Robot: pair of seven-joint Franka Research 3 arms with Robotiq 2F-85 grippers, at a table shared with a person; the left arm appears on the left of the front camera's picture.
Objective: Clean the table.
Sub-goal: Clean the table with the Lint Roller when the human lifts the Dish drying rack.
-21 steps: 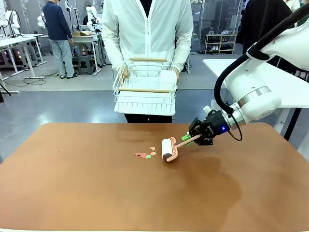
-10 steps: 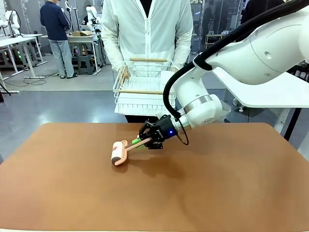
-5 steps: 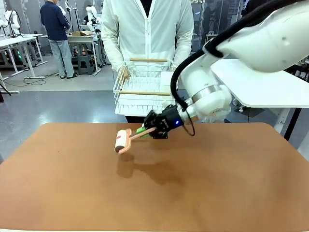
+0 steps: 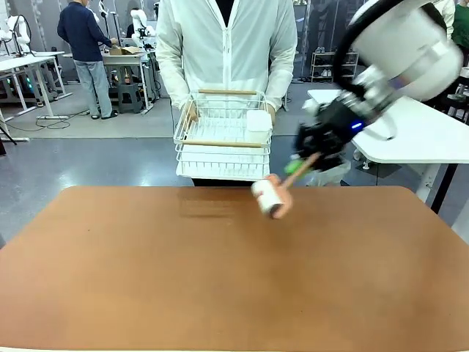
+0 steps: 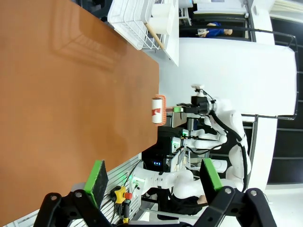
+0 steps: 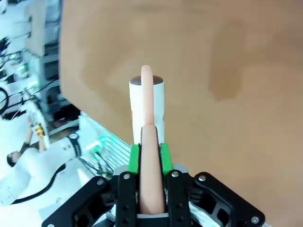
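Observation:
The reddish-brown table (image 4: 146, 271) has a bare matte top. My right gripper (image 4: 302, 165) is shut on the pink handle of a lint roller (image 4: 270, 196), whose white roll hangs in the air above the table's far edge. In the right wrist view the green pads (image 6: 134, 158) clamp the handle and the roller (image 6: 147, 101) points away over the table (image 6: 222, 61). My left gripper (image 5: 155, 176) stands open with nothing between its fingers, above the table (image 5: 71, 94). That view shows the roller (image 5: 157, 110) farther off, with a red scrap stuck on it.
A person in a white jacket stands at the far side and holds a white wire dish rack (image 4: 222, 136) with wooden handles, just left of the roller. A white-topped table (image 4: 425, 136) is behind my right arm. The rack (image 5: 137, 23) also appears beyond the table's edge.
My right arm has lifted the roller off the table and swung it right and up, near the rack. The paper scraps seen earlier on the table are gone.

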